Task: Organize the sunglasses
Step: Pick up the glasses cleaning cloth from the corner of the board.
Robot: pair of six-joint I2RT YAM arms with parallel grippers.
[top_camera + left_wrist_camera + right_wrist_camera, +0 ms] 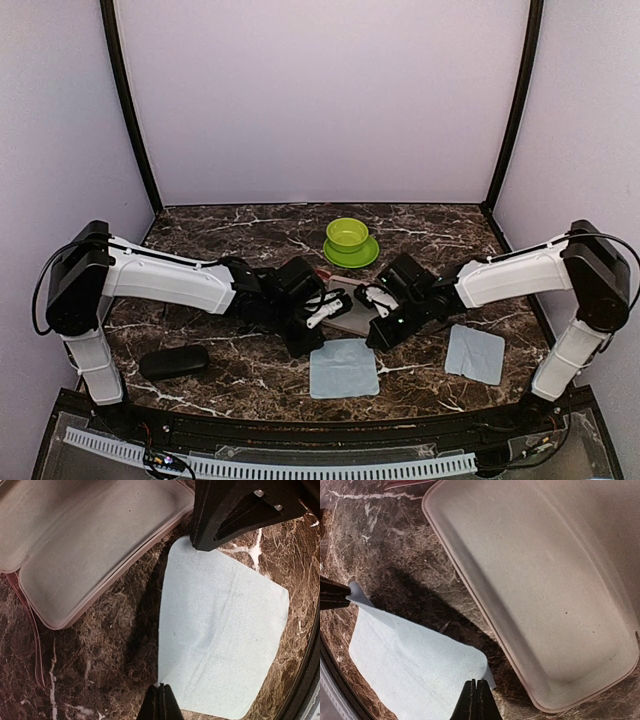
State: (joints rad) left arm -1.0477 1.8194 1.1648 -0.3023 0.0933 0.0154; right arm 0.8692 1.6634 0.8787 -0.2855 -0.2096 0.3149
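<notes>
A light blue cloth [343, 368] lies on the marble in front of an open pink case [347, 306]. My left gripper [161, 686] is shut on the cloth's [220, 630] far-left corner. My right gripper [480, 681] is shut on the far-right corner, and both corners of the cloth [415, 665] are lifted slightly. The case's two grey-lined halves [95, 540] hold nothing. Of the sunglasses I see only a thin red arm [36, 635] beside the case. The rest is hidden behind my arms.
A second blue cloth [475, 353] lies at the right. A black oblong case [173, 361], closed, sits at the front left. A green bowl on a green plate [349, 241] stands behind the pink case. The table's front rim [300, 432] is close to the cloth.
</notes>
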